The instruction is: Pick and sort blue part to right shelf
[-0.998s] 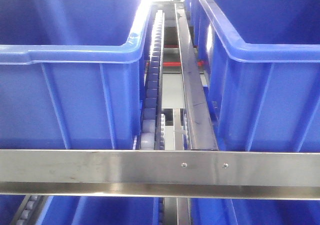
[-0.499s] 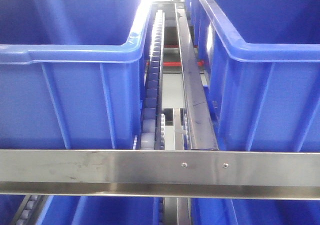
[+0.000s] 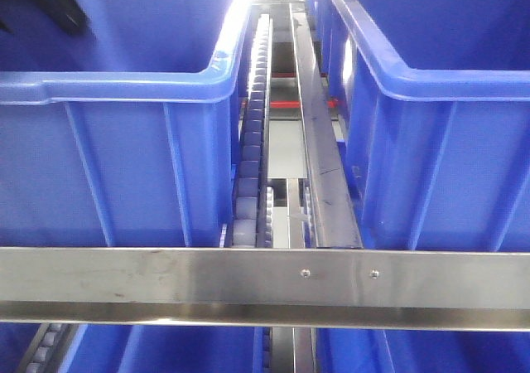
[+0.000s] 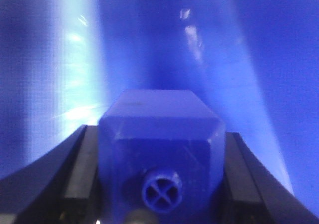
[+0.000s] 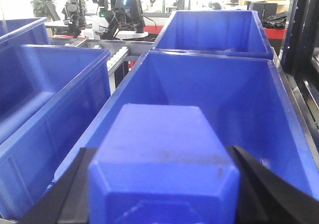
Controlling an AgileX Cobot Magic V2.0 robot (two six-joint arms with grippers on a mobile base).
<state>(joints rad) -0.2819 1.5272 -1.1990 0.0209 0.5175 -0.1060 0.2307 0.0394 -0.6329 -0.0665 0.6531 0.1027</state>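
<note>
Now a dark blur, which I take for the left gripper [image 3: 45,8], shows at the far-left corner of the left blue plastic bin [image 3: 124,87]. It was absent half a second ago, so the pick there looks done. It clamps a blue blocky plastic part [image 4: 159,119], long axis running away along the fingers, round cross-marked end toward the wrist. The right gripper [image 5: 160,154] holds a second blue block [image 5: 159,134] in front of the right blue bin [image 5: 209,59], pointing at its far wall.
</note>
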